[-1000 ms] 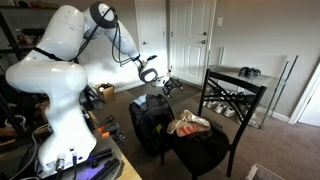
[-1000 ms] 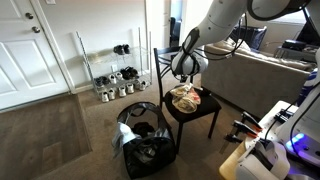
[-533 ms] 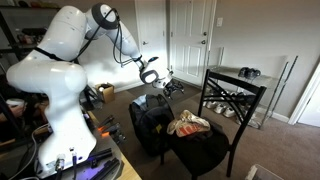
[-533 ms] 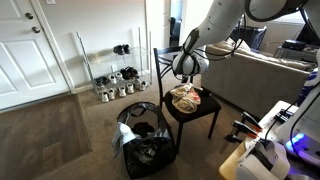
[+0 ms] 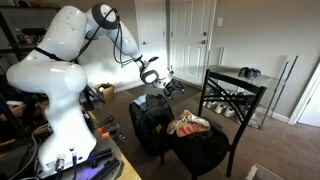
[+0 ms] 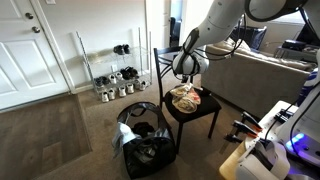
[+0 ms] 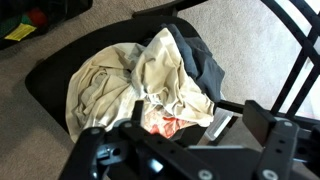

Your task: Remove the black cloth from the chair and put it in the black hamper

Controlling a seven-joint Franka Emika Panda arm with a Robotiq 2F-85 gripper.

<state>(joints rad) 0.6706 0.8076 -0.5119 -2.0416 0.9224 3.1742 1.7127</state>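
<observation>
A black cloth [image 7: 202, 64] lies in a pile of cream and patterned clothes [image 7: 120, 85] on the black chair seat [image 7: 50, 75]. In the wrist view my gripper [image 7: 180, 135] is open and empty, a little above the pile. In both exterior views the gripper [image 5: 160, 82] [image 6: 185, 66] hangs over the chair [image 5: 222, 118] [image 6: 200, 112]. The black hamper [image 5: 148, 126] [image 6: 148, 156] stands on the carpet beside the chair, its top open. The black cloth cannot be made out in the exterior views.
A wire shoe rack [image 6: 110, 70] with shoes stands by the white doors [image 5: 190, 40]. A couch [image 6: 270, 75] is behind the chair. The chair's backrest bars [image 7: 295, 60] rise at the right of the wrist view.
</observation>
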